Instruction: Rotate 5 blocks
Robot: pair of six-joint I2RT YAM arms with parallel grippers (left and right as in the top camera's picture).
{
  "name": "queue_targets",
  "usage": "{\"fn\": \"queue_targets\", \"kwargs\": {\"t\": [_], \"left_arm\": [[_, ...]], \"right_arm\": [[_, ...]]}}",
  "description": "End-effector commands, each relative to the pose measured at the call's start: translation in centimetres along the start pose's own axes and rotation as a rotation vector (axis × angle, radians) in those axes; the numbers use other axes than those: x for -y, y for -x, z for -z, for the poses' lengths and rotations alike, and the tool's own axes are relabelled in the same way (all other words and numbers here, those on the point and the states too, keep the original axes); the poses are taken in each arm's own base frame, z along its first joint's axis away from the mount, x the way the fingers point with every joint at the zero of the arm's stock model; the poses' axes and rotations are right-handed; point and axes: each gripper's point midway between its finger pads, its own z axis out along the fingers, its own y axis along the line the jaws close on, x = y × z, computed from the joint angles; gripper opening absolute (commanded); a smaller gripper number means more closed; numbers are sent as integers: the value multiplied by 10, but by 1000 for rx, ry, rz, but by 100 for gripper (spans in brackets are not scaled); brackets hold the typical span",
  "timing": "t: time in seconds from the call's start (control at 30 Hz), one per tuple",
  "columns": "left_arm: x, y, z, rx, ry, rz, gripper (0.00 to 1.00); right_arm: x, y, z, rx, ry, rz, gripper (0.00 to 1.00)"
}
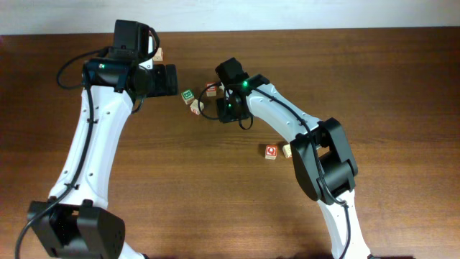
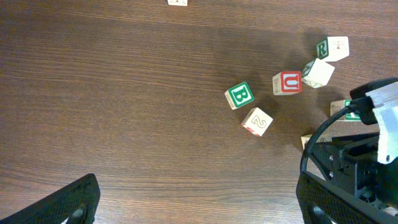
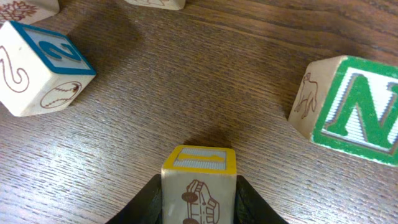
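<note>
In the right wrist view, my right gripper (image 3: 199,202) is shut on a pale block with a yellow top face and a car drawing (image 3: 199,183); a black finger presses each side. A green "N" block (image 3: 351,106) lies to its right. At the far left sits a blue-marked block (image 3: 37,65). Overhead, the right gripper (image 1: 208,108) is low among the cluster of blocks at the table's middle back. My left gripper (image 2: 199,211) hangs open over bare wood, its fingers (image 2: 74,202) wide apart, with nothing between them. Overhead, the left gripper (image 1: 167,79) is left of the cluster.
The left wrist view shows a green "B" cube (image 2: 239,95), a "2" cube (image 2: 257,121), a red "U" cube (image 2: 286,82), a pale cube (image 2: 318,73) and a green "R" cube (image 2: 331,48). A red cube (image 1: 271,152) and a pale one (image 1: 286,150) lie beside the right arm.
</note>
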Motion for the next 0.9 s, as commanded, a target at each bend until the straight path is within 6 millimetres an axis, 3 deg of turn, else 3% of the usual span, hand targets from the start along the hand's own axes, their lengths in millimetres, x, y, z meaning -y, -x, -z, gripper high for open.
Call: {"fn": "queue_targets", "kwargs": {"t": [0.0,0.27,0.6,0.87], "left_arm": [[-1,7,3,20,11,14,99],[-1,7,3,20,11,14,99],[-1,7,3,20,11,14,99],[-1,7,3,20,11,14,99]], "right_arm": [[0,-12,-8,-46,1,-36,28],[-17,-48,0,-212,106,-97,27],[-3,-124,26,-531,-7,-190,27],[17,-138,34,-571,-153,-161,27]]}}
